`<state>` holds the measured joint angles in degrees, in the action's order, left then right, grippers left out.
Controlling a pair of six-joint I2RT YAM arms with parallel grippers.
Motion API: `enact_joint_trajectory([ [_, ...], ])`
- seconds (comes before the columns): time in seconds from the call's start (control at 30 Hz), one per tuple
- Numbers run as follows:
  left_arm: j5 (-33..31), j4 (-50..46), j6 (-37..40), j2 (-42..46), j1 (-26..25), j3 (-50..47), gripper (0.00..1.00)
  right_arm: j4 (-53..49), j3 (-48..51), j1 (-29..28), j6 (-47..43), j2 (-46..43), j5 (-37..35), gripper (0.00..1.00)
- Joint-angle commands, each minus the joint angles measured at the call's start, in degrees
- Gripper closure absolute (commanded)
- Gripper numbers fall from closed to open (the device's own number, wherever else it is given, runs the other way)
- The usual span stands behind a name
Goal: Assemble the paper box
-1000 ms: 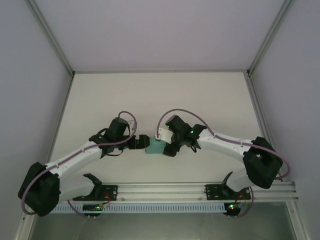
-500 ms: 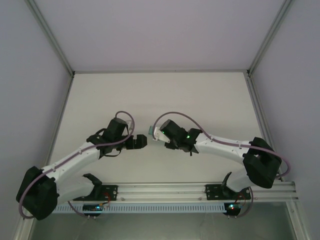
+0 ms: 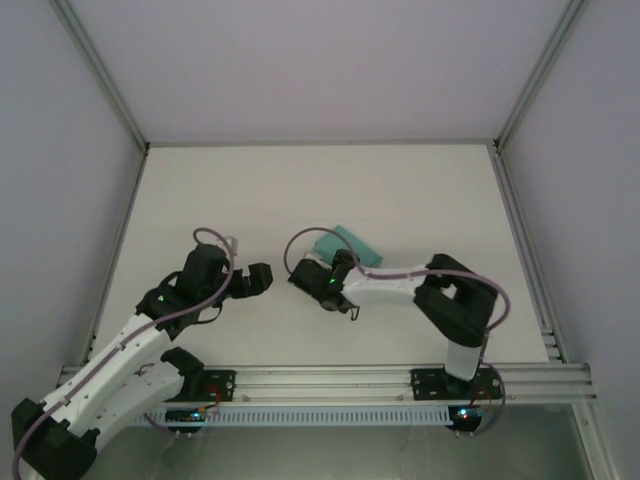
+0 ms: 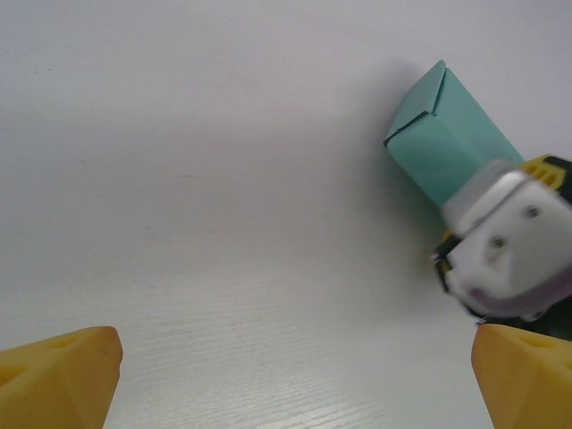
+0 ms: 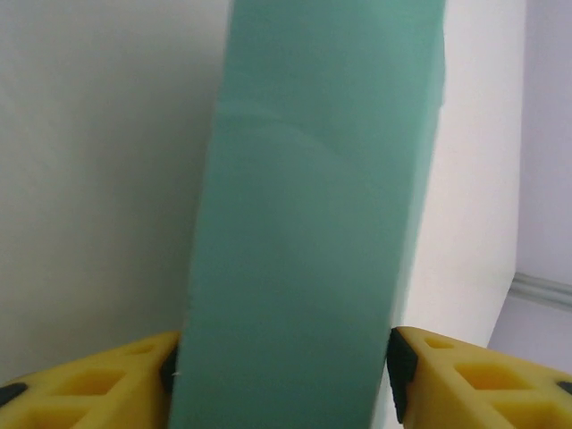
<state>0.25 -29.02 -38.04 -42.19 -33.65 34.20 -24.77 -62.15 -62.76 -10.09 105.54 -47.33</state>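
Observation:
The paper box [image 3: 347,246] is a folded teal-green flat rectangular box, low over the white table near its middle. My right gripper [image 3: 338,262] holds the box's near end. In the right wrist view the box [image 5: 308,206] runs up between the yellow fingers, and my right gripper [image 5: 281,357] has its black pads pressed on both long edges. My left gripper [image 3: 262,277] stands wide open to the left of the box, apart from it. In the left wrist view the box [image 4: 451,138] and the right gripper [image 4: 505,241] lie at the far right, and my left gripper [image 4: 295,384] has nothing between its fingers.
The white table [image 3: 250,200] is walled by grey panels with aluminium posts [image 3: 100,75] at the back corners. A metal rail [image 3: 330,378] carrying both arm bases runs along the near edge. The right arm's elbow [image 3: 460,300] is folded up right of the box.
The left arm has drawn back to the left, away from the box. The right arm has folded in and carried the box farther from the near edge and a little right.

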Motion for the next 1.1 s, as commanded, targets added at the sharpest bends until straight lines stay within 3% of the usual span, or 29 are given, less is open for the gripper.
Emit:
enact_joint_trajectory([
  [0.0,-1.5,-2.6,-1.2,1.0,0.6,-1.0,0.0,-9.6,-8.0,-3.8,10.6,3.7,-5.4,0.26],
  [0.1,-1.9,-2.9,-1.4,0.8,0.6,-1.1,0.0,-16.6,-13.2,-6.3,16.0,5.8,-5.8,0.16],
  [0.23,-2.1,-2.9,-1.8,-0.2,1.0,-0.6,0.01,-19.2,-14.2,-7.9,18.3,3.5,1.3,0.02],
  [0.37,-1.4,-2.8,-2.1,-1.3,1.3,-0.2,0.0,-15.1,-8.0,-5.0,20.7,-4.4,8.6,0.02],
  [0.5,3.4,2.2,-2.2,-4.1,1.5,-0.3,0.0,-6.7,0.5,2.3,21.8,-17.3,21.1,0.02],
  [0.67,11.1,13.1,-4.1,-12.4,1.5,0.7,0.0,3.5,9.8,18.6,24.3,-28.4,44.5,0.01],
  [0.8,17.9,22.1,-6.3,-22.3,0.9,3.4,0.0,5.2,10.3,29.0,24.9,-26.3,54.8,0.01],
  [0.93,20.5,27.5,-7.3,-32.0,-1.8,7.7,0.0,5.0,7.3,32.2,24.3,-19.9,58.9,0.05],
  [1.07,21.6,29.3,-7.2,-40.1,-3.3,12.1,0.0,4.9,4.3,34.7,23.2,-13.2,63.4,0.16],
])
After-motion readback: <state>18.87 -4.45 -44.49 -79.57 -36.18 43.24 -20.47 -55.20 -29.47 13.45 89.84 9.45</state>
